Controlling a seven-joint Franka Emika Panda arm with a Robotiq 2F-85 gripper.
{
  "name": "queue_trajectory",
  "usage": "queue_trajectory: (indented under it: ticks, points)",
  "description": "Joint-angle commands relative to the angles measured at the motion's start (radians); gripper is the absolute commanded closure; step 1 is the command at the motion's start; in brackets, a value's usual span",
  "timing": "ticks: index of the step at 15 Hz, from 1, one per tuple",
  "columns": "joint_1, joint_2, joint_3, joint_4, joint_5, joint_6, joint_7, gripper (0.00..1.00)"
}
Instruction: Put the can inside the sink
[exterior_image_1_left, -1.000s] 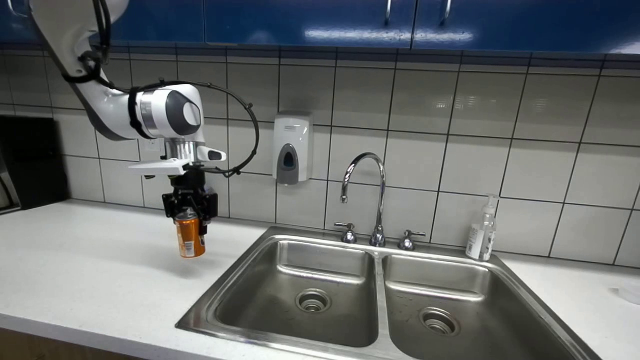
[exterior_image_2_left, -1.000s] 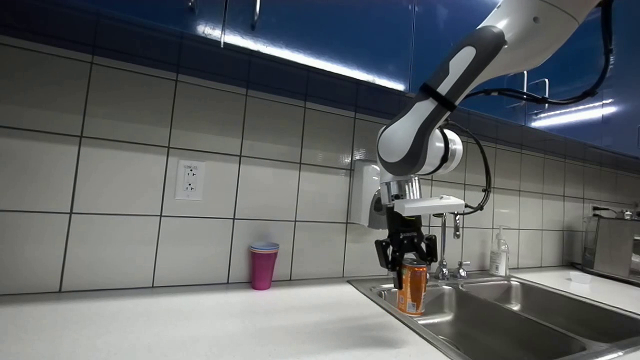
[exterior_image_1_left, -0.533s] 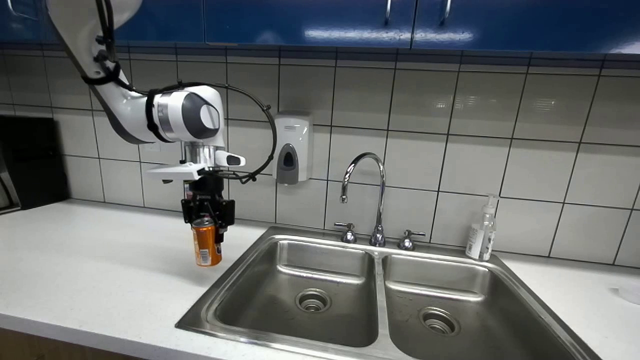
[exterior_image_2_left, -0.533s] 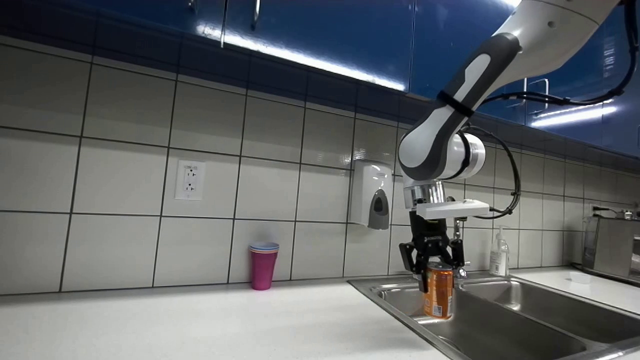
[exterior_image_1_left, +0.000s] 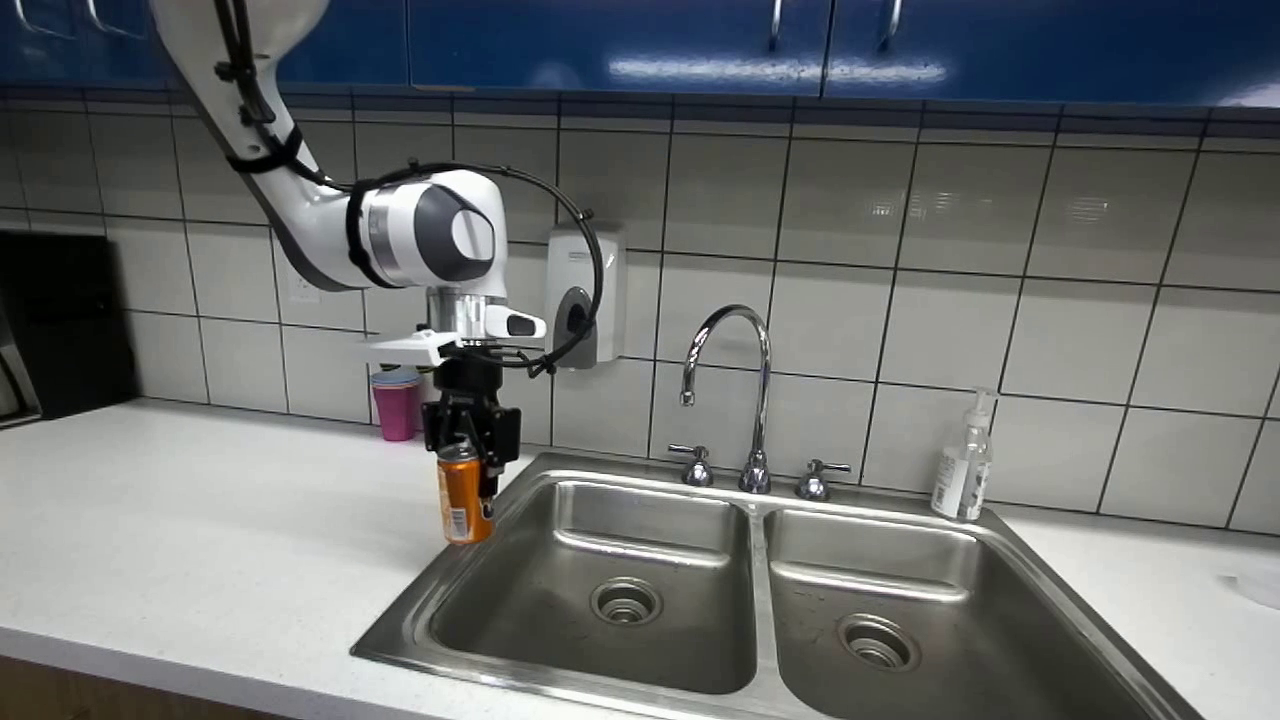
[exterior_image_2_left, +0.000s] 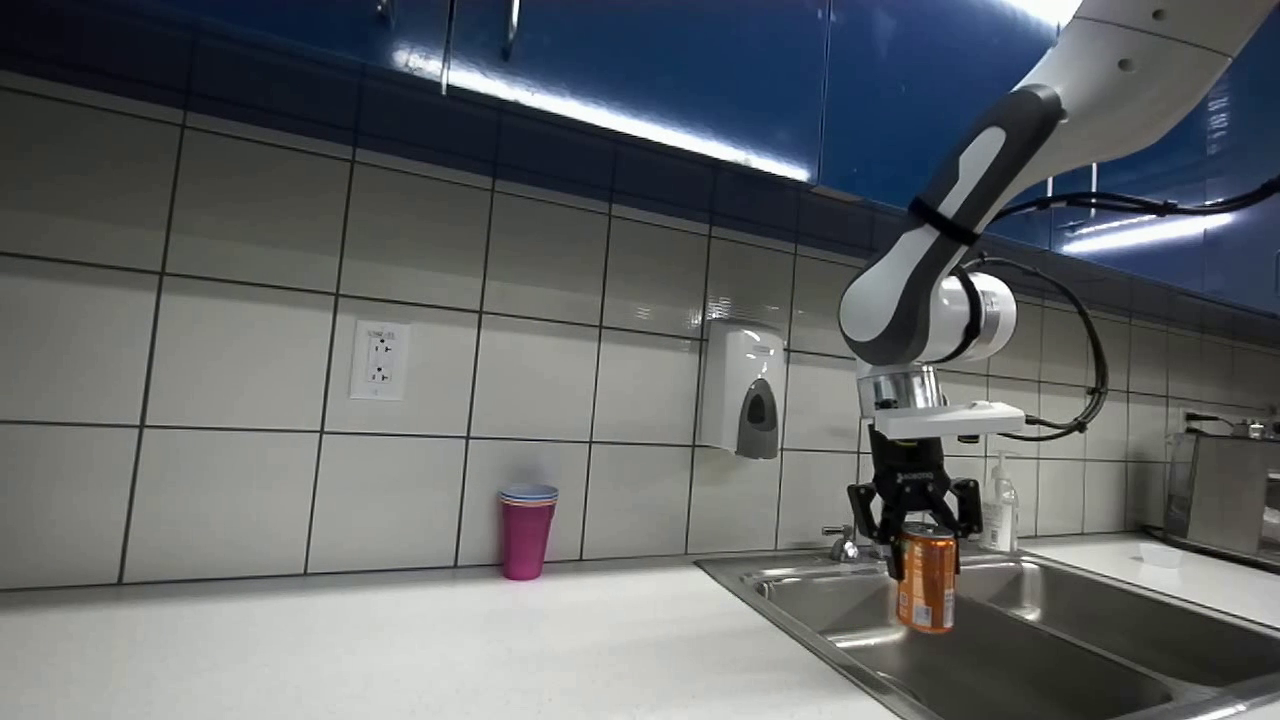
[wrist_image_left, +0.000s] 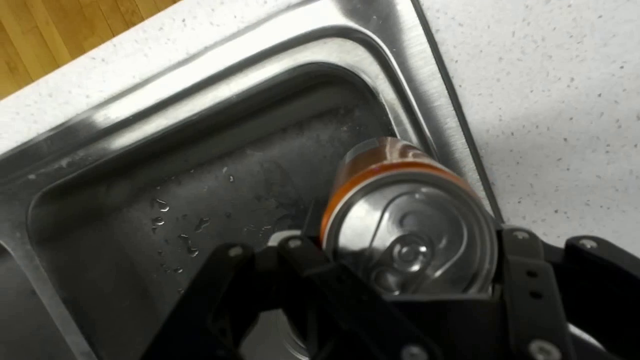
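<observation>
Orange can (exterior_image_1_left: 462, 500), label (exterior_image_1_left: 459, 523) unreadable, hangs in the end effector (exterior_image_2_left: 927, 568).

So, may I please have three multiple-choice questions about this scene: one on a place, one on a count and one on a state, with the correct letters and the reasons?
1. Where does the stack of cups stand?
A) Under the faucet
B) On the counter, near the tiled wall
C) Beside the pump bottle

2. How many basins does the sink have?
A) Three
B) One
C) Two

3. What is the state of the can?
A) Held by the gripper
B) Lying loose on the counter
C) Lying crushed in the sink

Right letters:
1. B: both exterior views show the stack there.
2. C: in both exterior views, a metal divider separates two basins.
3. A: the wrist view shows the gripper clasping it from both sides.
</observation>
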Motion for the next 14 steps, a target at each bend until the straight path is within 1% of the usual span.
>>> queue_trajectory:
  ticks: [1,4,8,14]
  points:
    - [-0.030,0.008,-0.014,0.029,-0.015,-0.014,0.046,0.61]
    - [-0.046,0.033,-0.032,0.056,-0.018,-0.009,0.050,0.61]
    - [-0.071,0.097,-0.064,0.124,-0.012,-0.007,0.042,0.61]
    - [-0.085,0.239,-0.095,0.263,0.011,-0.004,0.039,0.61]
